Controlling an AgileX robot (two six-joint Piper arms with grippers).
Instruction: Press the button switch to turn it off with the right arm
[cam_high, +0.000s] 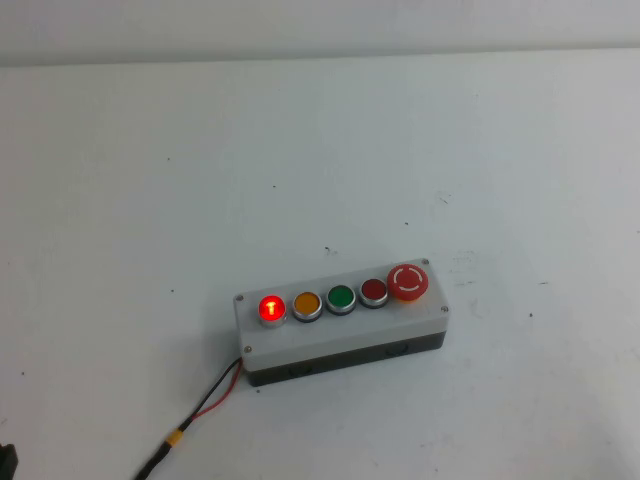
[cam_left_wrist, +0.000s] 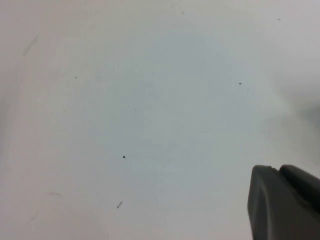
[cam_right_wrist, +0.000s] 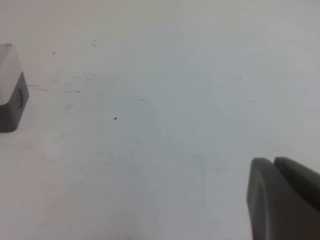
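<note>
from the high view, the grey box sits on the white table, slightly toward my side of centre. five buttons run along its top. the button switch is the end one on my left and it glows bright red. next come an orange button, a green button, a smaller dark red button, and the big red mushroom button at the other end. red and black wires leave the box's left end toward the near edge. only a dark tip of my left arm shows here, at the bottom left corner.

in the left wrist view, my left gripper hangs over bare table, fingers pressed together.

in the right wrist view, my right gripper hangs over the table too, fingers together, well apart from the corner of the grey box at the frame's edge.
</note>
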